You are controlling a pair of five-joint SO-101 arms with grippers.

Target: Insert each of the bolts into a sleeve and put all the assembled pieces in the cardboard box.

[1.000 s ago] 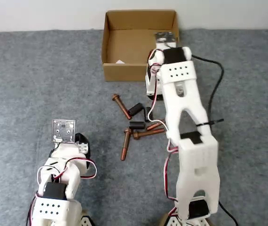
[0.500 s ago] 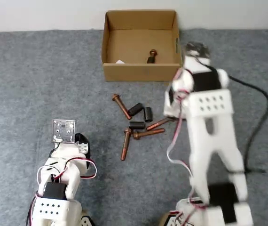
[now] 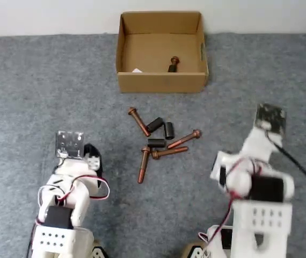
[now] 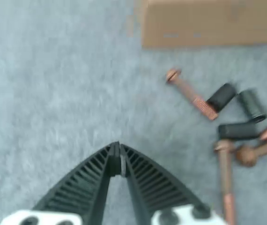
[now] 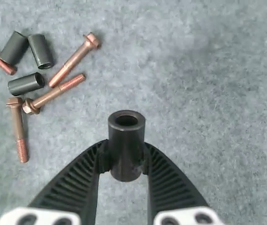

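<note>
Your right gripper point(image 5: 125, 157) pinches a sleeve point(image 5: 126, 133), bore exposed, likely to take a bolt point(image 5: 72, 54); your left gripper point(image 4: 118, 157) is pressed together, empty.

We see two arms of one make: the left arm point(image 3: 67, 207) and the right arm point(image 3: 257, 207) both wear white moulded shells over black motor blocks. We count rows of small round holes in the white plate near each base. Thin red, white and black wires point(image 3: 107, 188) loop out beside the left arm's joints, and a thicker black cable point(image 3: 298, 164) runs off the right one. Each wrist carries a small square grey camera board point(image 3: 70, 145). The left gripper point(image 4: 118, 152) and the right gripper point(image 5: 126, 154) have black fingers, triangular and ribbed, set in white mounts with dark screw holes.
</note>
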